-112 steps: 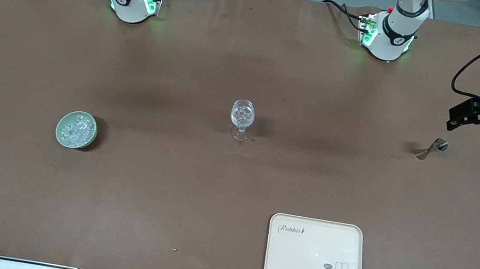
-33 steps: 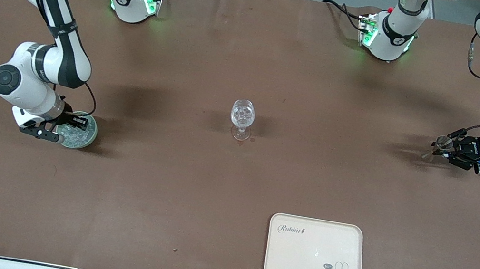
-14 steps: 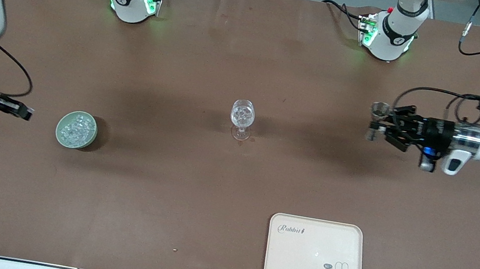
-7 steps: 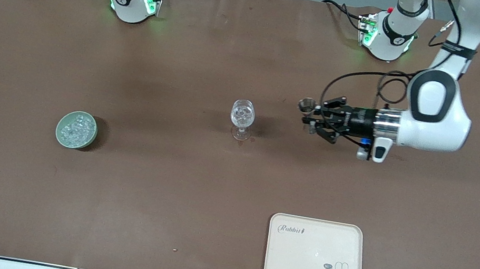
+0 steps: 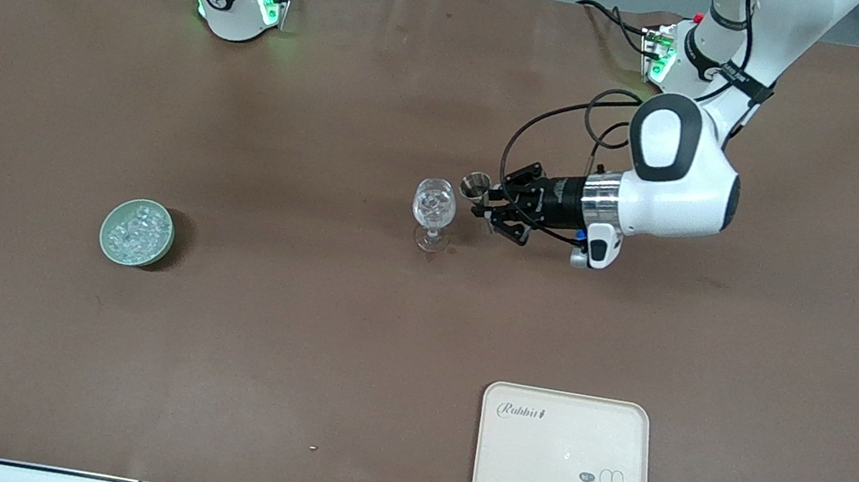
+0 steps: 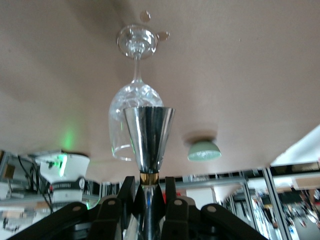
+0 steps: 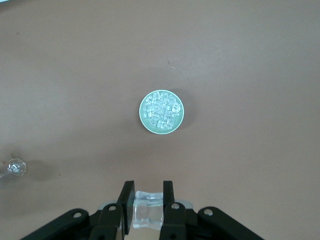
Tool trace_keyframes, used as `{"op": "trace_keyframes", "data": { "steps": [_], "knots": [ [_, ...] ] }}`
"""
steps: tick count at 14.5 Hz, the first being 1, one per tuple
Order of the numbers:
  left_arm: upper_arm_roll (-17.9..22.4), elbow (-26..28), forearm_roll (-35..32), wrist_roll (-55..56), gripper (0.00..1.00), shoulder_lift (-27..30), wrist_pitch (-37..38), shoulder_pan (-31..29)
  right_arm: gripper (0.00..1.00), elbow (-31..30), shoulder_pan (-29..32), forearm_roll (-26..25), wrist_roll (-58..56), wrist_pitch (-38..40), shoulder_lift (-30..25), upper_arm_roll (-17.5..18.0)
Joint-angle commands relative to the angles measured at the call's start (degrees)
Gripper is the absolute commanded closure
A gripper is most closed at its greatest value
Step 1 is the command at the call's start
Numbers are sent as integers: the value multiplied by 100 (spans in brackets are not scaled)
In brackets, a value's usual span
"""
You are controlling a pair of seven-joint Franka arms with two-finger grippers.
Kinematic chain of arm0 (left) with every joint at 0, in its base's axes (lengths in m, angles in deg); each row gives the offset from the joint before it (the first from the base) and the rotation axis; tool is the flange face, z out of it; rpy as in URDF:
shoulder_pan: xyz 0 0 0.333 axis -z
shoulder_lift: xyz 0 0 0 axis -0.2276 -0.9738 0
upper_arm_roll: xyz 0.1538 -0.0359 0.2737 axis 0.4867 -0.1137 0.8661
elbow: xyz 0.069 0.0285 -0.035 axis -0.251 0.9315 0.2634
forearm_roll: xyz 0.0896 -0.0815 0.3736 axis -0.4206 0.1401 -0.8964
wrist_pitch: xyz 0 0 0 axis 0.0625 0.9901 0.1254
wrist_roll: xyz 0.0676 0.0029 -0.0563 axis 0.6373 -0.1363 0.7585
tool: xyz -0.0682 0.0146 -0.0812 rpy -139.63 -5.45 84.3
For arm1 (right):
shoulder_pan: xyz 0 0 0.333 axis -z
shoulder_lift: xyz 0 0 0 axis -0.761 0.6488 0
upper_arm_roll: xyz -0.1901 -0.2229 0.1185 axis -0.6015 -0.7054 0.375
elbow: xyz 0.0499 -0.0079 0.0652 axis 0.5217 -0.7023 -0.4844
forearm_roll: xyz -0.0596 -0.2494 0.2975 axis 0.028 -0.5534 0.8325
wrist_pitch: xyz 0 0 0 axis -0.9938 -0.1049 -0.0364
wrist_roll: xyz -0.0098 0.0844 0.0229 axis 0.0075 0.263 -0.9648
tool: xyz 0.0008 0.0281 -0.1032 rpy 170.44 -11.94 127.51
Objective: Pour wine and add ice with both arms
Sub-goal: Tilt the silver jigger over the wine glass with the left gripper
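Left gripper clamps upright steel double-cone jigger just beside clear stemmed wineglass; right gripper pinches clear ice cube.

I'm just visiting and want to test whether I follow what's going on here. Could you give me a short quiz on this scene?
1. True or false: the left pincer holds a metal measuring cup beside the wine glass.
2. What does the right pincer grip? A) a spoon B) an ice cube C) nothing
3. Fill in: the rest of the ice lies in a green ____.

Key
1. True; the cup is upright, close to the glass's bowl.
2. B; an ice cube sits between its fingers, high above the green bowl.
3. bowl, toward the right arm's end of the table.
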Motion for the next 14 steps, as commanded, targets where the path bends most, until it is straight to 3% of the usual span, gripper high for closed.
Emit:
{"op": "trace_keyframes", "data": {
  "steps": [1,8,14],
  "knots": [
    [-248,-530,-1021,926,100,-422,-378,34,99,-112,38,-58,-10,7,-94,47],
    [-731,-1015,-4816,3335,100,-731,-644,140,98,-121,11,-40,7,-10,-85,56],
    [-908,-1023,-6647,4112,100,-670,-118,254,98,-121,-6,-40,16,-37,-76,56]
  ]
}}
